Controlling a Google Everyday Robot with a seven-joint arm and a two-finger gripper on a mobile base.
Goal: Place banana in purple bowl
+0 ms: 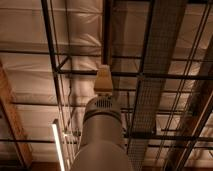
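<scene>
Pointing straight up, the camera view takes in a ceiling with the robot's arm rising from the bottom edge, just left of the middle. The arm is a thick, pale grey tube that narrows toward its top. On its tip sits the gripper, a small tan block near the centre of the picture, seen from below against the roof. From this angle I cannot tell whether the gripper is open or closed, or whether it holds anything.

Neither the banana nor the purple bowl shows in this view, so their place cannot be told.

Behind the arm, pale sheeting covers the roof. Dark steel bars cross it in a grid. A wide wire tray runs from the top right down toward the arm. A lit strip light hangs just left of the arm, and a brown wooden beam slants along the left edge.
</scene>
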